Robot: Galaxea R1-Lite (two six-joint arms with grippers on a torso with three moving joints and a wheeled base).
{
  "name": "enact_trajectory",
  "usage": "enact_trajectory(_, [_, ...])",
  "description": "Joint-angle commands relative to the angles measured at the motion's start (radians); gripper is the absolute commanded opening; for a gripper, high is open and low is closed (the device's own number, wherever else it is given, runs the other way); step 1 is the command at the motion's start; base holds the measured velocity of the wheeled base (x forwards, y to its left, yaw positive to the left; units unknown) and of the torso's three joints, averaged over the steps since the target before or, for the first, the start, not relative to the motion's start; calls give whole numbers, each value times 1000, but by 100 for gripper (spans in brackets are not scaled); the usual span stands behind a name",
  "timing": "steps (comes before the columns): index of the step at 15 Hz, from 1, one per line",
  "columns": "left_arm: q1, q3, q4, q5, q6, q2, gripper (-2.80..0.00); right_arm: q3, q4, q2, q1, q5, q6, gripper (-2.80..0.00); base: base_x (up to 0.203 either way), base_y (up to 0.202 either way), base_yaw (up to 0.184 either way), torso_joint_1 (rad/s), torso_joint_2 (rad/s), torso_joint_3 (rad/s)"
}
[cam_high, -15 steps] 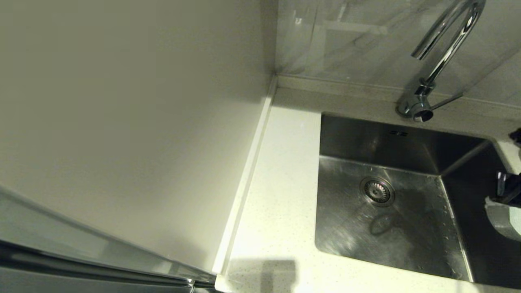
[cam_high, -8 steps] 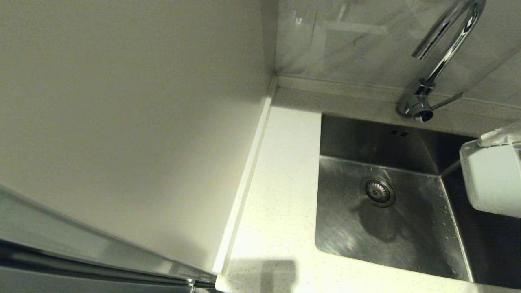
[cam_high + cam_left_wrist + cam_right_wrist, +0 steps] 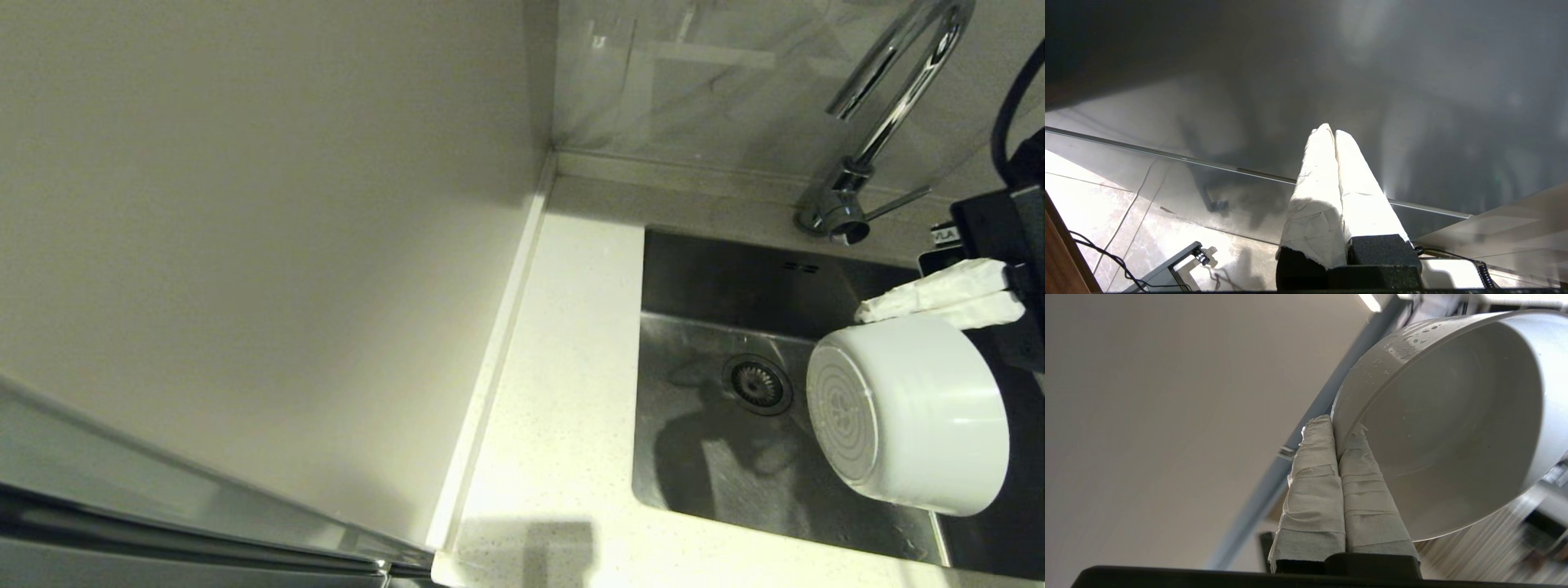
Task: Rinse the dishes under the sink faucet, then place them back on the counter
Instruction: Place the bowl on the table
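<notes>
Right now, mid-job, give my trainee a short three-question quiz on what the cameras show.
1. True or false: the right claw grips the white bowl by its rim.
2. Multiple choice: in the head view, the bowl hangs over which place? A) the counter B) the sink C) the wall panel
3. Fill in: the bowl is tipped on its side, so its ______ faces the head camera.

Key
1. True: the two wrapped fingers pinch the rim between them.
2. B: it is held above the basin, near the drain strainer, in front of the faucet. No water shows at the spout.
3. Underside (base).

The left claw is shut and parked away from the sink.
</notes>
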Motion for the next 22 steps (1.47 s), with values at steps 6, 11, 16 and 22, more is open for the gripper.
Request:
enact_trajectory(6, [0, 0, 0, 0, -1, -3, -280, 8, 10, 62, 222, 10, 188, -280, 0, 0, 0, 0, 0, 0])
enact_trajectory(11, [-1, 0, 0, 0, -1, -3, -280, 156, 10, 46, 246, 88, 146, -280, 0, 0, 0, 0, 0, 0])
enact_trajectory(16, [0, 0, 0, 0, 0, -4, -280, 199, 10, 7, 215, -300, 12, -280, 0, 0, 0, 0, 0, 0])
enact_trajectory(22, [0, 0, 0, 0, -1, -3, -280, 506, -684, -238, 54, -1079, -251, -280, 0, 0, 0, 0, 0, 0])
